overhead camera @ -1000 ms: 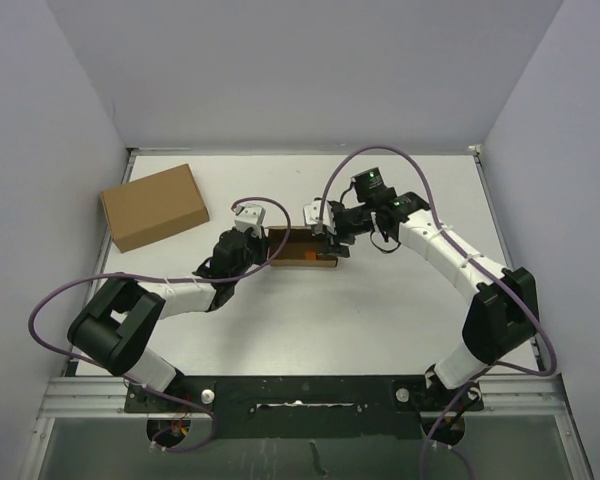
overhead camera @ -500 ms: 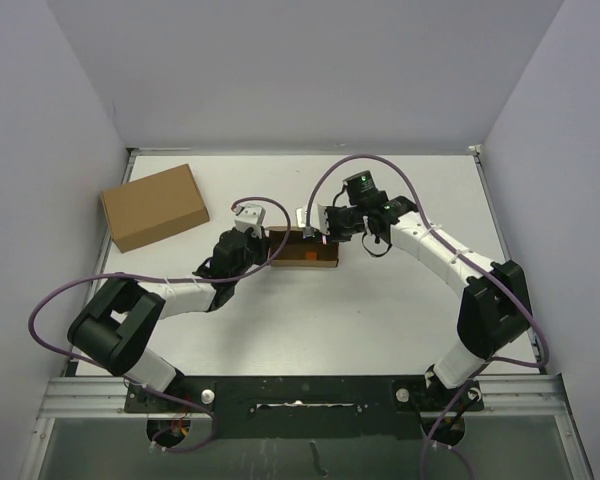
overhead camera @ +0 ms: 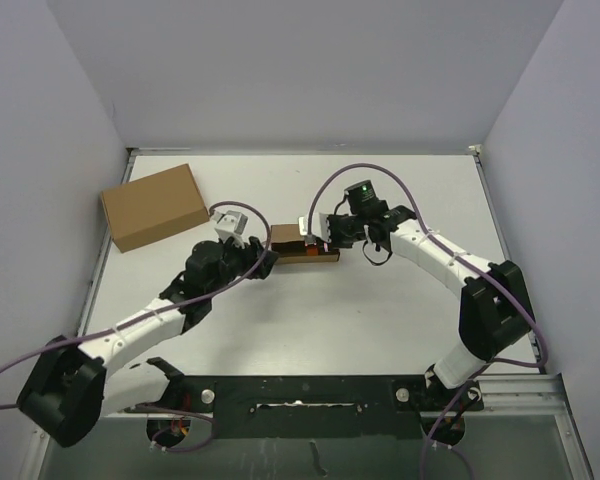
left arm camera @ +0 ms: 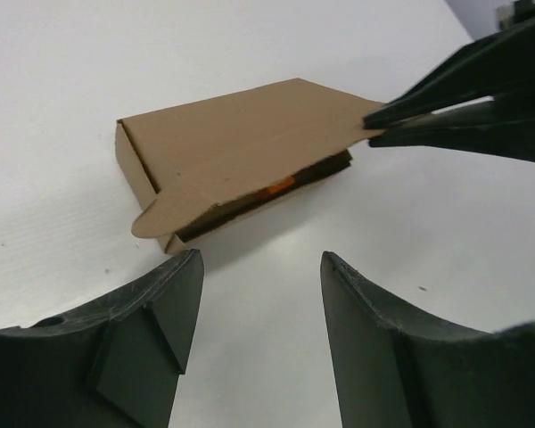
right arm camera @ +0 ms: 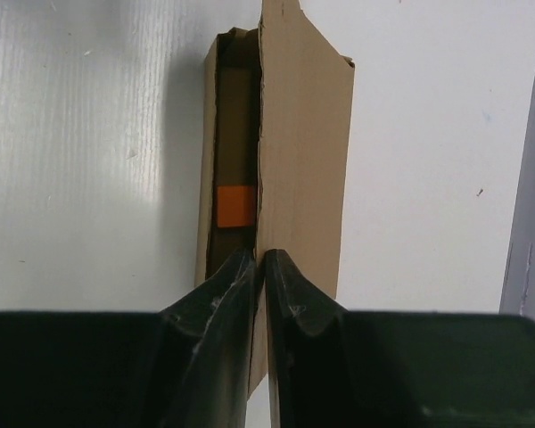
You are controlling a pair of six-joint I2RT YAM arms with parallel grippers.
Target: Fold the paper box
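The paper box (overhead camera: 292,245) lies mid-table, a flat brown mailer with its lid (left arm camera: 250,143) down over the tray and a narrow gap left along the front. Through that gap an orange cube (right arm camera: 234,207) shows inside. My right gripper (right arm camera: 259,260) is shut on the near edge of the lid (right arm camera: 305,152), pinching the cardboard between its fingertips; in the top view my right gripper (overhead camera: 320,236) sits at the box's right end. My left gripper (left arm camera: 260,267) stands open just short of the box's rounded tab (left arm camera: 156,214), touching nothing. From above, my left gripper (overhead camera: 264,259) is at the box's left end.
A larger plain cardboard box (overhead camera: 154,206) rests at the table's far left. Purple cables (overhead camera: 380,170) loop above both arms. White walls close in the table at the back and on both sides.
My left gripper has opened and drawn back from the box's left end, its arm swinging lower. My right gripper has shut on the lid's edge and shifted slightly left.
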